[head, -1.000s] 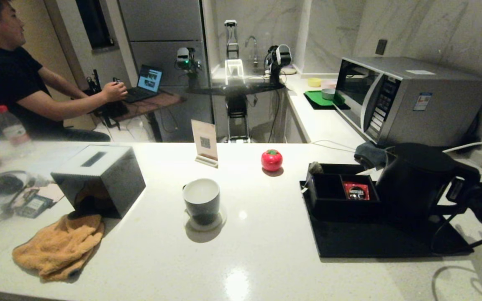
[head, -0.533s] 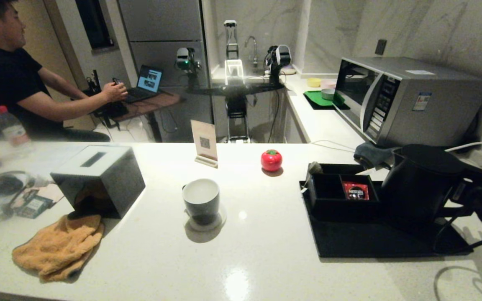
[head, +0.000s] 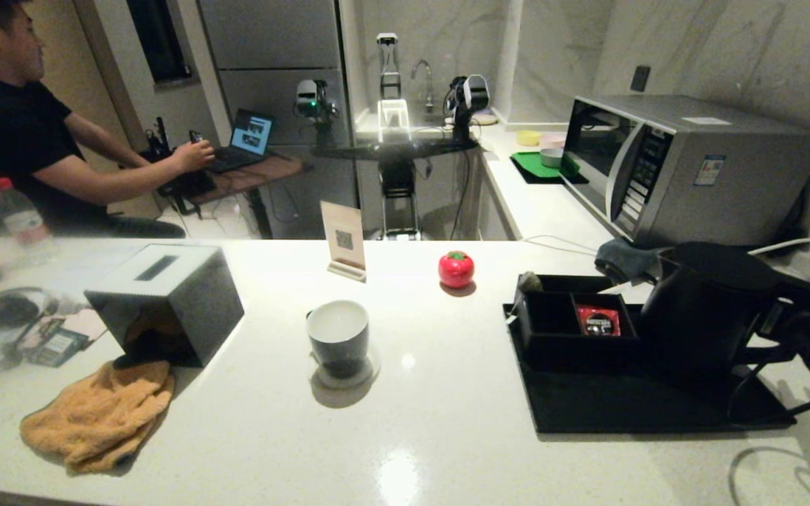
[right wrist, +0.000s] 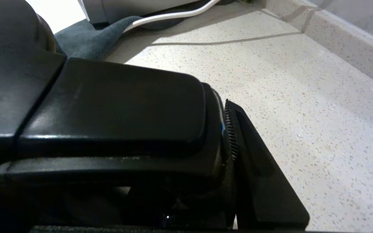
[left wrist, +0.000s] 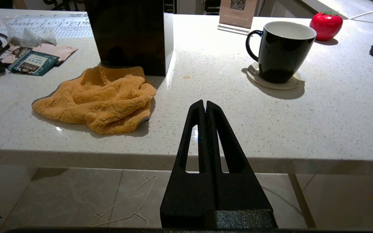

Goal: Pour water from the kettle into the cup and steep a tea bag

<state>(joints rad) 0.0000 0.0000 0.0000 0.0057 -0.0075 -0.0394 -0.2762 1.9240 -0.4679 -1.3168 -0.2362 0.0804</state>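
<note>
While the right gripper (head: 788, 325) was clamped on the handle of the kettle (head: 704, 303), one ridged finger (right wrist: 257, 161) pressed flat against the handle's side, the kettle stood on the black tray (head: 630, 407) at the right end of the white counter (head: 447, 436). Just to the left of the kettle, on the same tray, sat a black compartment box (head: 570, 327) with a red sachet (head: 599, 321) in one section and a small pale pouch, perhaps the tea bag (head: 530, 282), at its far left corner. The cup (head: 339, 337) stood on a pale coaster near the middle of the counter, well apart from the kettle, its white inside showing no liquid that could be made out. The left gripper (left wrist: 205, 105) hung off the near edge of the counter, its fingers pressed together on nothing. An orange cloth (head: 95, 414) lay at the near left beside a black tissue box (head: 166, 302). A person sat at a laptop in the far left background.
</note>
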